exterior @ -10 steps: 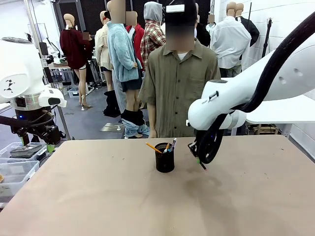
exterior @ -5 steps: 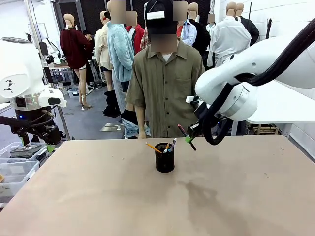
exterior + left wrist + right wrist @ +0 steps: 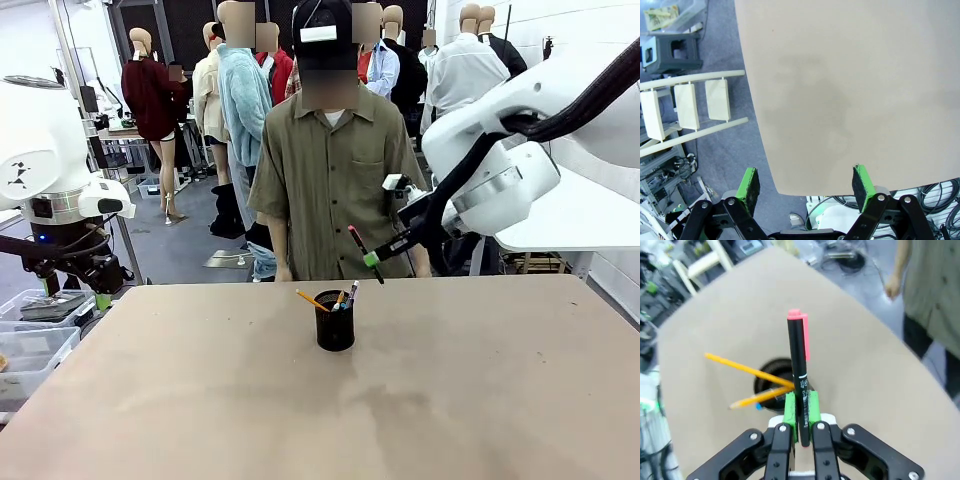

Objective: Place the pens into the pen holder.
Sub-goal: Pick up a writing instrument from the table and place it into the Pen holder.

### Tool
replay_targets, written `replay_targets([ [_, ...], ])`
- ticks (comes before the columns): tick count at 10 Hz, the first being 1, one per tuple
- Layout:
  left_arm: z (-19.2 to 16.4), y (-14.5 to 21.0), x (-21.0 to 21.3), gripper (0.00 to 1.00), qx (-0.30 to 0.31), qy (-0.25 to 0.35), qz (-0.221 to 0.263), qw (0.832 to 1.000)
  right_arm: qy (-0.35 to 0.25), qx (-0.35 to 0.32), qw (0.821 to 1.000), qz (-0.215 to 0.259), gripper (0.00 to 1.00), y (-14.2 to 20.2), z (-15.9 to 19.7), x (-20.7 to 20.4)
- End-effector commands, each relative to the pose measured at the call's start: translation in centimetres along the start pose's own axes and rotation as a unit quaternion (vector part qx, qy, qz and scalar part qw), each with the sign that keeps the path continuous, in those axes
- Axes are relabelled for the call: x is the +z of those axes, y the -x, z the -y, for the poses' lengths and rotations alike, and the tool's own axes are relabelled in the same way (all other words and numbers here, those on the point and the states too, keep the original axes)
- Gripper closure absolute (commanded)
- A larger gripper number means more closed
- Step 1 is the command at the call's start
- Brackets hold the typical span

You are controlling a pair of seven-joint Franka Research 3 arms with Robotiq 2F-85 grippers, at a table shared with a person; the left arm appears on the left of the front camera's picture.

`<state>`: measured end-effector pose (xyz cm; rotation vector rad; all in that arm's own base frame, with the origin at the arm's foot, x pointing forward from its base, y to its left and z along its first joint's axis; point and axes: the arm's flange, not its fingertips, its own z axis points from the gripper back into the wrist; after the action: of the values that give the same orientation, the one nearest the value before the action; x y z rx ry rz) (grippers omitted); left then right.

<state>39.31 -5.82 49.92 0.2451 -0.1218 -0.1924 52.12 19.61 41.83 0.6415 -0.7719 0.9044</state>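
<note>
The black pen with red end (image 3: 799, 370) is clamped a little below the middle of its barrel between the green pads (image 3: 788, 410) of the right gripper (image 3: 372, 259), which holds it in the air above and a little to the robot's right of the pen holder (image 3: 334, 327). In the front view the pen sits tilted, its red end up and toward the person. The pen holder stands near the middle of the table (image 3: 500, 400), already carrying a yellow-orange pencil (image 3: 312, 300) that leans out over the rim, plus at least one more slim stick (image 3: 351, 293); the small scale there makes it hard to say exactly which.

The main risk is the entry. The pen is gripped a little below its middle, so the free length could swing if the wrist turns quickly, and a tip that meets the mesh rim instead of the opening could push the light cup over or slide it along the table. The leaning pencil also crosses part of the opening in the right wrist view, so a careless descent could knock it out or jam against it. Letting go too high or at too steep a tilt could make the pen bounce off the rim onto the table.

The left gripper (image 3: 805, 182) hangs past the table's edge with its fingers spread wide and nothing between them, well apart from the pen holder.
</note>
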Motion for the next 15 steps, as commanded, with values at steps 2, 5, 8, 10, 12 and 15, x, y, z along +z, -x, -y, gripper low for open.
replay_targets([
  [2,0.0,0.1,0.1,0.04,0.004,-0.010,-0.003,1.000,-0.083,0.060,0.990,0.093,1.00,1.0,0.3,-0.5],
  [5,0.0,0.1,0.1,0.04,0.004,-0.010,-0.003,1.000,-0.130,0.113,0.978,0.119,1.00,0.7,0.4,-1.9],
  [8,0.0,0.1,0.1,0.04,0.004,-0.010,-0.003,1.000,-0.152,0.136,0.970,0.129,1.00,0.6,1.3,-4.1],
  [10,0.0,0.1,0.1,0.04,0.004,-0.010,-0.003,1.000,-0.153,0.142,0.970,0.129,1.00,0.5,2.0,-5.2],
  [12,0.0,0.1,0.1,0.04,0.004,-0.010,-0.003,1.000,-0.174,0.140,0.965,0.137,1.00,0.8,2.9,-6.4],
  [15,0.0,0.1,0.1,0.04,0.004,-0.010,-0.003,1.000,-0.190,0.139,0.963,0.135,1.00,1.2,3.2,-7.3],
])
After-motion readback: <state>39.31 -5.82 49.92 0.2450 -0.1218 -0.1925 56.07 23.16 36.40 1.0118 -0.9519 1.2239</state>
